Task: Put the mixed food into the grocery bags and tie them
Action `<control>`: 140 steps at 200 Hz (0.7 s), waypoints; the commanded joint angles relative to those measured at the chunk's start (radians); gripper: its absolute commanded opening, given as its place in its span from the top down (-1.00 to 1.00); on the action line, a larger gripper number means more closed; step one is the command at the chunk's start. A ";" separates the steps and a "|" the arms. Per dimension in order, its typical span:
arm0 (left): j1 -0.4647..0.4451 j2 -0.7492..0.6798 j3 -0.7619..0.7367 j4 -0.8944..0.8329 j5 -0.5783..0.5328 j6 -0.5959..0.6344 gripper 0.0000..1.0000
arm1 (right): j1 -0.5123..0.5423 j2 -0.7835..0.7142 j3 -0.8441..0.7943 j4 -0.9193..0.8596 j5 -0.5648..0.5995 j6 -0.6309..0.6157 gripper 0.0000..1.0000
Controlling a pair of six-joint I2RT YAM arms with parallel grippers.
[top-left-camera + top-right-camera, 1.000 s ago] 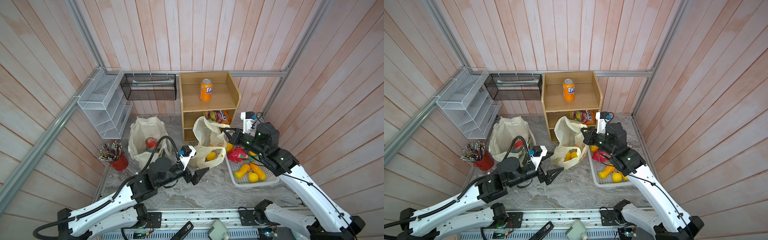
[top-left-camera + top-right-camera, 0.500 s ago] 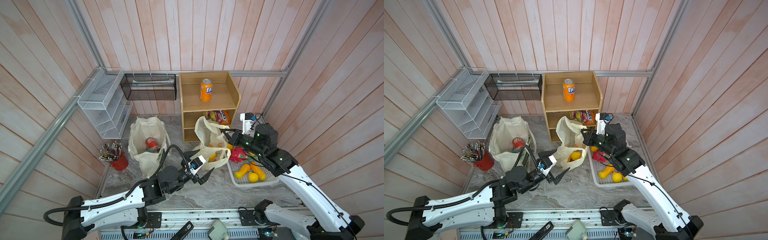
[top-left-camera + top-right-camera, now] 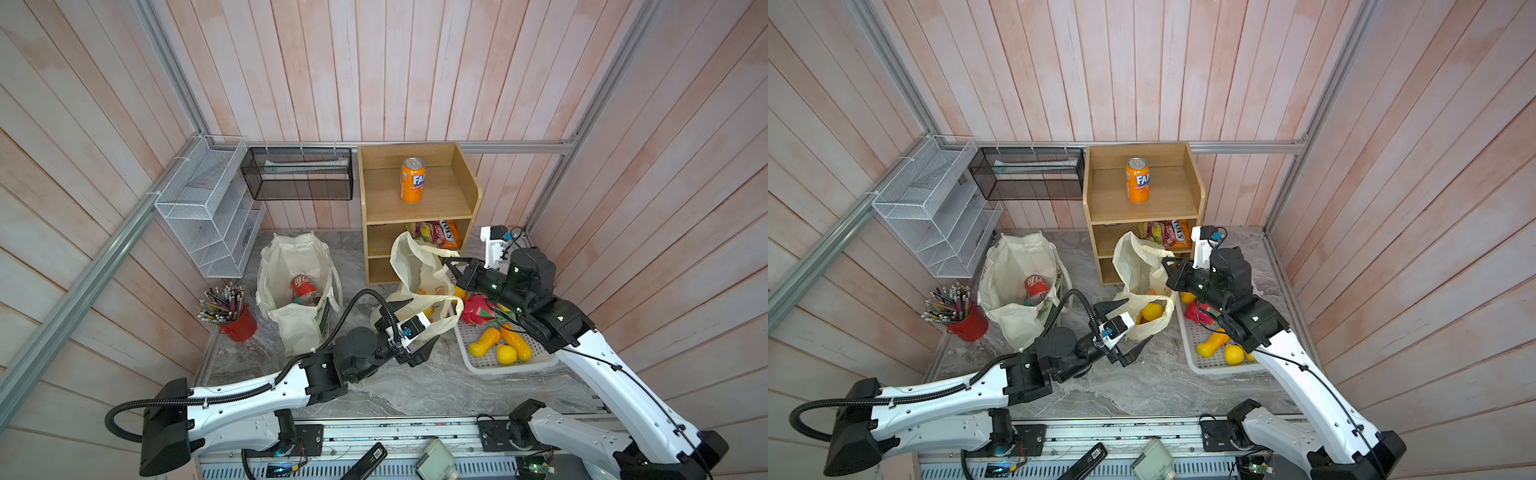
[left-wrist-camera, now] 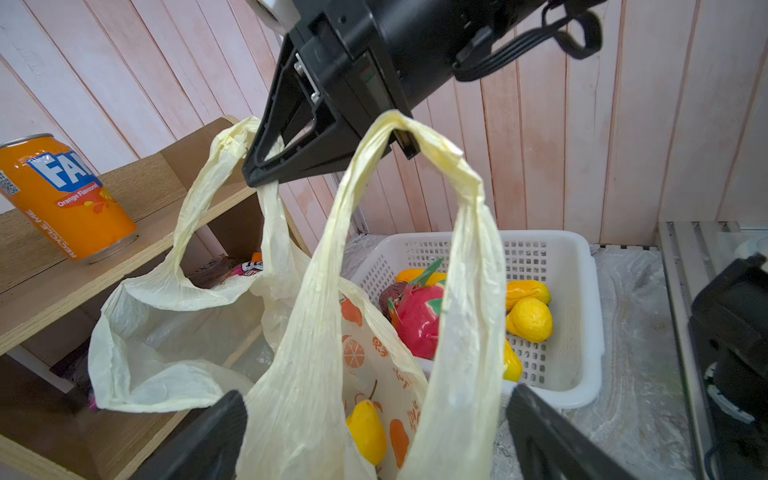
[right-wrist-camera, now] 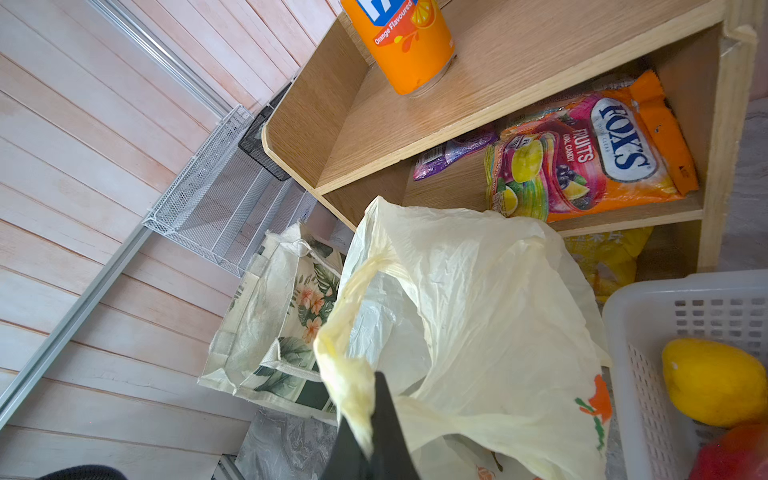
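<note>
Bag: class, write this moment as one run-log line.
right fingers: shut on bag handle | left fingers: open, near bag | fruit: in bag and basket

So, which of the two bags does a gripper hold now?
The pale-yellow plastic bag beside the basket: the shut right gripper pinches its handle. The cream cloth tote, with the red can inside, stands untouched.

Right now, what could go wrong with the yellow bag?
1. The thin handles held by the shut right tool might slip or tear, dropping the plastic bag.
2. The open left tool could miss the near loop.
3. Toy fruits lie in the basket, so tying now might leave them out.
</note>
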 commanded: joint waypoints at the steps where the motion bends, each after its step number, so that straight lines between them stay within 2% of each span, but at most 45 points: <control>1: 0.029 0.029 0.043 0.032 0.010 -0.004 -1.00 | -0.005 -0.016 -0.018 0.030 -0.008 0.010 1.00; 59: 0.073 0.099 0.076 0.047 0.081 -0.035 -1.00 | -0.005 -0.017 -0.034 0.046 -0.017 0.021 1.00; 74: 0.078 0.116 0.081 0.044 0.098 -0.045 -0.90 | -0.006 -0.019 -0.038 0.048 -0.018 0.022 1.00; 110: 0.093 0.144 0.095 0.049 0.110 -0.080 -0.27 | -0.006 -0.020 -0.043 0.051 -0.019 0.024 1.00; 140: 0.120 0.152 0.133 0.011 0.154 -0.115 0.54 | -0.007 -0.021 -0.041 0.054 -0.020 0.027 1.00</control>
